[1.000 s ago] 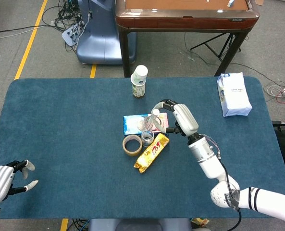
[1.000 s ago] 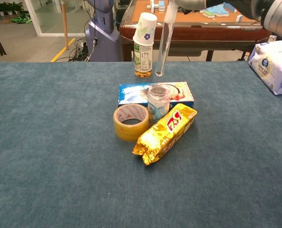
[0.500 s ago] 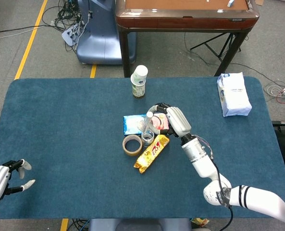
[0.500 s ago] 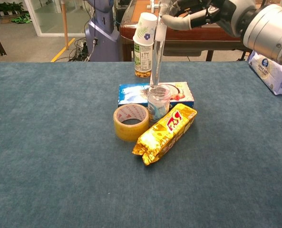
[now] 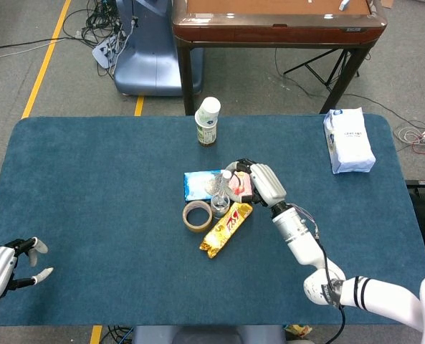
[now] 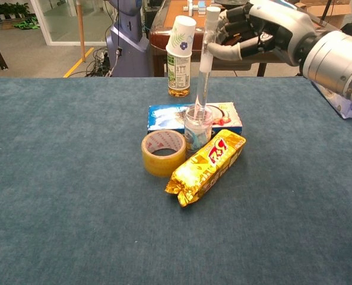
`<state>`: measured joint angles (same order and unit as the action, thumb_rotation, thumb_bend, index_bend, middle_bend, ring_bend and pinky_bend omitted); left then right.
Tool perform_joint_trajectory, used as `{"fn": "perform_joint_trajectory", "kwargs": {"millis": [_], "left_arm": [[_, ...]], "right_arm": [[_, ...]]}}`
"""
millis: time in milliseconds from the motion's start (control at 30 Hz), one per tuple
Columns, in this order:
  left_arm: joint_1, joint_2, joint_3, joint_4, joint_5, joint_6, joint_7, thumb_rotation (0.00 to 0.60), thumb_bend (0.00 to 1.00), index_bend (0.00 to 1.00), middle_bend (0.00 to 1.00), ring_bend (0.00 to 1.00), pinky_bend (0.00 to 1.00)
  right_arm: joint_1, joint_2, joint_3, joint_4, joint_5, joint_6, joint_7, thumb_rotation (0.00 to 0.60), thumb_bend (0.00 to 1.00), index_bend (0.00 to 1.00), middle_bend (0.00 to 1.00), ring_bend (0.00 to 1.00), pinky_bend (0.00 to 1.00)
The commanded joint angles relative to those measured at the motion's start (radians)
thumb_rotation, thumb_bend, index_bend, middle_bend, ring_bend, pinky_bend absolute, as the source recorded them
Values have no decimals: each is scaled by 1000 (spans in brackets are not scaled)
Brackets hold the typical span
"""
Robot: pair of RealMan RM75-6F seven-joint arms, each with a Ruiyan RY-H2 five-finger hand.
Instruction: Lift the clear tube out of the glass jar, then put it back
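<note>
1. Since a second ago the right hand (image 6: 253, 32) has come down and toward the middle of the table; the clear tube (image 6: 204, 65) it grips near the top then hung in the air beside the paper cup, and its lower end now sits inside the glass jar (image 6: 197, 130).
2. The tube stands nearly upright, tilted slightly, with its capped top between the right hand's fingers (image 6: 226, 50) and its foot below the jar's rim. The hand has not let go.
3. The left hand (image 5: 1, 265) holds nothing, fingers apart, at the table's near left corner, far from the right hand; it has barely shifted.
4. The jar stands directly below the right hand. Whether anything besides the tube is inside it cannot be told.
5. A bottle topped by an upturned paper cup (image 6: 180, 56) stands just behind and to the left of the hand.
6. Tight around the jar, under the hand: a blue flat pack (image 6: 170, 117) touching behind, a tape roll (image 6: 163, 152) just beside it on the left, a yellow snack bar (image 6: 206, 167) leaning against its front right.
7. A white tissue pack (image 5: 349, 140) lies well away on the hand's right, near the far right table edge.
8. Open blue cloth (image 6: 57, 196) stretches left and in front of the cluster.
</note>
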<state>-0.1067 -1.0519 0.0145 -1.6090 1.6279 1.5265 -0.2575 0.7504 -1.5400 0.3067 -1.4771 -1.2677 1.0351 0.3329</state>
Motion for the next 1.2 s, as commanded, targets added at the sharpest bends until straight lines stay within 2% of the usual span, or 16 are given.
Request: {"fn": "perform_joint_trajectory", "kwargs": {"millis": [33,433,700,1200], "left_arm": [[0,1,0,0,0,0,-1,600,143,510,699,522,696],[2,1,-1,1,-1,2,-3,600,143,510,699,522,696],[2,0,-1,0,-1,1,3,600,143,510,699,522,696],[2,1,-1,-2,-1,-2,3,600,143,510,699,522,696]], "right_arm": [[2,-17,-11,26,-2,-12,6,600,586,673,479,294,318],[6,-59,-39,100,-33,-35,32,600,563,673,350,174,317],[2,-60,-49,118,-43,-45,50,600,495,671,321,154,294],[-5,-49,-51,116,-48,-56,61,600,353,603,306,142,275]]}}
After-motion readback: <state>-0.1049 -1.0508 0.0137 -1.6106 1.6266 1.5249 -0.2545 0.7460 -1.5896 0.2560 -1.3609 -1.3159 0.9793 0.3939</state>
